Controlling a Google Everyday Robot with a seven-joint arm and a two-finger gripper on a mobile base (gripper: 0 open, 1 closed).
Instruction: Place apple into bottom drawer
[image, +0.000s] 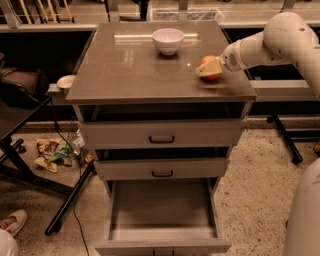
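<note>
End effector (207, 69) at apple (215, 76), right side of surface (130, 70); arm reaching in from right. Grip state: cannot tell, closed on apple or merely against it. Apple apparently resting on surface, well apart from bowl (168, 40). Bottom drawer (162, 210) pulled open, below front edge. Step judged: grasp phase. Next move calls for secure hold, lift clear of edge, carry forward and down, release in drawer.
</note>
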